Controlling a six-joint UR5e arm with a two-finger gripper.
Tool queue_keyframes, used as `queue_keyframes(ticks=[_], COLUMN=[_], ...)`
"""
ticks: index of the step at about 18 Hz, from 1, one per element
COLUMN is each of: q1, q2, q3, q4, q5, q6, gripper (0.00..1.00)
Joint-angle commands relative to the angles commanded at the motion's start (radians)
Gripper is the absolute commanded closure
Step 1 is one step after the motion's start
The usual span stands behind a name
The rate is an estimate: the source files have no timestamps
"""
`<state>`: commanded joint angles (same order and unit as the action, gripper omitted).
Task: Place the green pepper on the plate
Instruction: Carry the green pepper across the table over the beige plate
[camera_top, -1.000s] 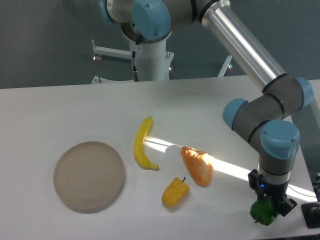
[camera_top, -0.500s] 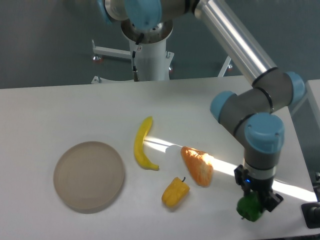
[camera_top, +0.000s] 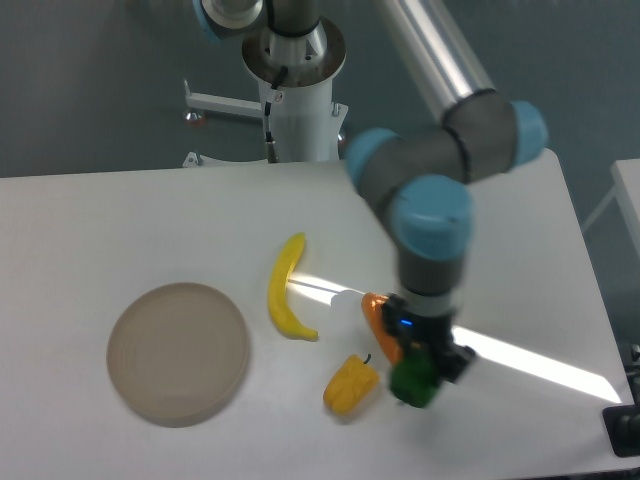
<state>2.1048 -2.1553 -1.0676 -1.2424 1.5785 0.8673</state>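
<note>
We read no writing anywhere. Our arm (camera_top: 432, 215) points down at a slight tilt, gripper (camera_top: 425, 368) clamped on the pepper (camera_top: 412, 383), well right of the plate (camera_top: 178, 352).

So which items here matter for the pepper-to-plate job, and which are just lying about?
Job items:
green pepper, held in the pincer
plate, nothing on it

Just lying about:
banana
yellow pepper
orange lumpy item, partly hidden behind the arm
</note>
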Motion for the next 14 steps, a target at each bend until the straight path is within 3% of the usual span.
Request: queue_keyframes(ticks=[4,9,14], q1=[-0.069,-0.141,-0.183], q2=[0.034,0.063,0.051], q3=[-0.026,-0.103,-0.132], q4=[-0.006,0.001,0.014], q5=[-0.047,-0.072,-0.061], q6=[-0.218,-0.31,-0.393], gripper=[0.71,0.72,0.72])
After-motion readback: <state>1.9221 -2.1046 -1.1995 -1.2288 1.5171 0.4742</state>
